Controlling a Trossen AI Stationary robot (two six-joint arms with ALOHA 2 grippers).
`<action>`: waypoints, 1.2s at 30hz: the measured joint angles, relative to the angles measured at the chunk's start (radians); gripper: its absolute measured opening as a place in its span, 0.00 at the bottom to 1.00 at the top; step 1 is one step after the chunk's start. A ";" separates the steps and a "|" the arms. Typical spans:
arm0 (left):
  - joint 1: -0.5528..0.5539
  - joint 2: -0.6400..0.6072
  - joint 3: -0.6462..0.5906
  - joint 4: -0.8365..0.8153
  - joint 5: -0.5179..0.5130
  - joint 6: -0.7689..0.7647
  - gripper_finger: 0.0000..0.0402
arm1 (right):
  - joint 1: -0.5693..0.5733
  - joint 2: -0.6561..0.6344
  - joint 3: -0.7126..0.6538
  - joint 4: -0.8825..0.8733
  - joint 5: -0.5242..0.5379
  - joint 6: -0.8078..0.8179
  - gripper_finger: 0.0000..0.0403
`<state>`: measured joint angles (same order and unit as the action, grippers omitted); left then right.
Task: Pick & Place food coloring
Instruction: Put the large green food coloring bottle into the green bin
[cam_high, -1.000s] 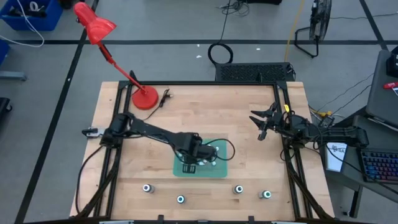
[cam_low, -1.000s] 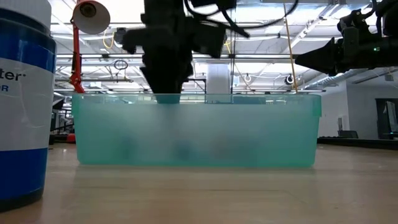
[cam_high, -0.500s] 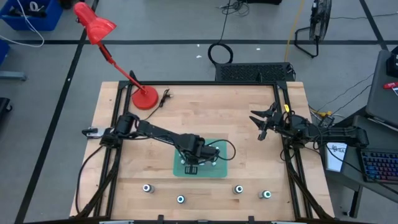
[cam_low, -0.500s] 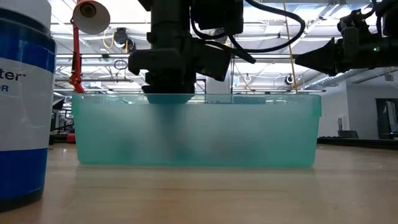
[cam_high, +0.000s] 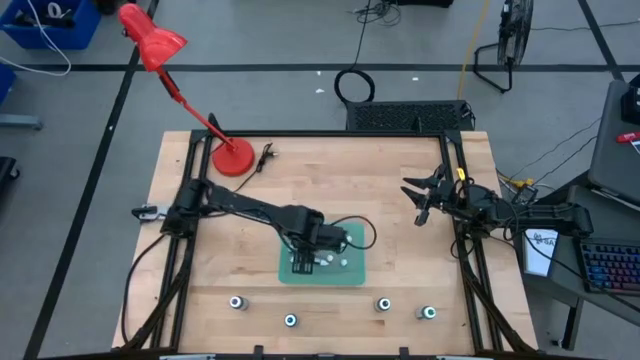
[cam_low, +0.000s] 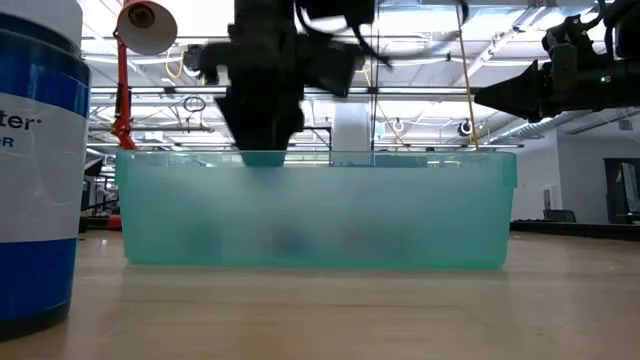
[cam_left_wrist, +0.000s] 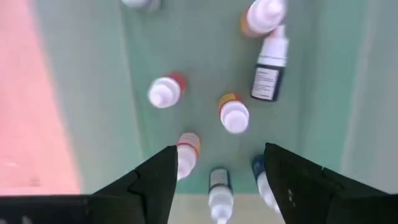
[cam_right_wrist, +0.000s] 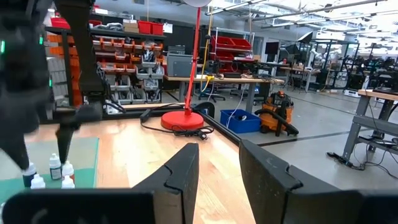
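Teal bin (cam_high: 322, 276) is being occupied from above by the left gripper (cam_high: 303, 262) | bin floor is being crowded by small bottles (cam_left_wrist: 234, 116), narrow gaps between them | table front is being dotted by four teal-topped jars (cam_high: 290, 321) | table centre-right is being left open | right gripper (cam_high: 420, 202) is being held at the right edge.

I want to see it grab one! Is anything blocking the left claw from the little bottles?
Nothing visible blocks it. The left gripper hangs open inside the green tray, right above the little bottles, with only air between its fingers and them.
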<state>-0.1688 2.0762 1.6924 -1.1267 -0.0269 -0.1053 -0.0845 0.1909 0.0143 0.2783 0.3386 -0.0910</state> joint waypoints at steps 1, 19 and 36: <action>0.000 -0.023 0.000 0.001 0.000 0.027 0.60 | 0.000 0.000 0.000 0.000 0.000 0.000 0.26; 0.190 -0.955 -0.797 0.777 -0.029 0.213 0.60 | 0.000 0.000 0.000 0.000 0.000 0.000 0.26; 0.462 -1.718 -1.541 1.228 -0.061 0.084 0.60 | 0.000 0.000 0.000 0.000 0.000 0.000 0.26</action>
<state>0.2929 0.3578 0.1513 0.1012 -0.0880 -0.0217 -0.0845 0.1913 0.0143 0.2783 0.3386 -0.0910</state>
